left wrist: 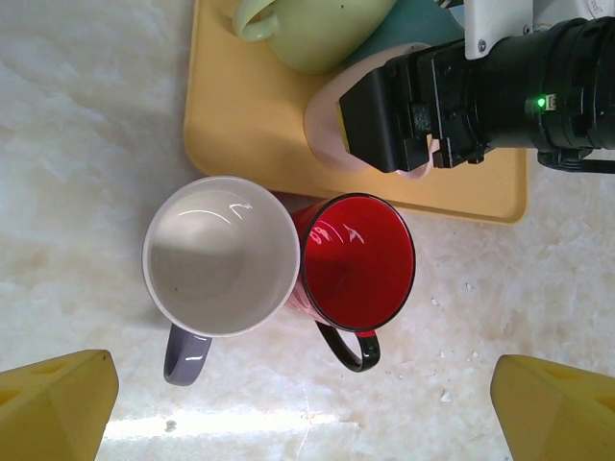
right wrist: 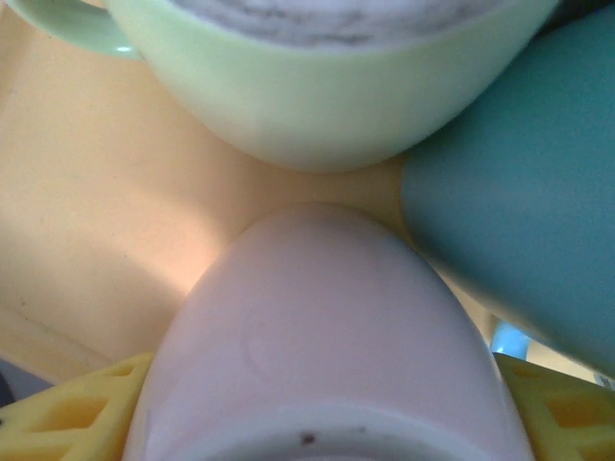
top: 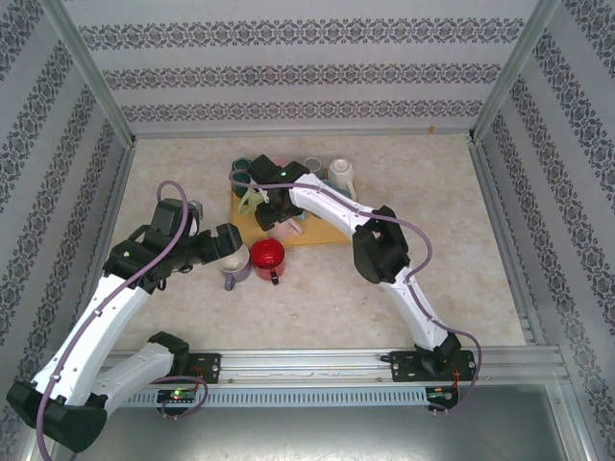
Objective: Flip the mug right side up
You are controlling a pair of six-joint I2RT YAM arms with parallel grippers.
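Pink mug, on the tray, sits between the fingers of the right claw; firm contact cannot be confirmed. Squeeze squarely before lifting clear and rotating; the left claw hangs wide, empty.

Green mug and teal mug crowd the pink mug on the tray. Red mug and purple mug block its near edge. The table to the right lies open.
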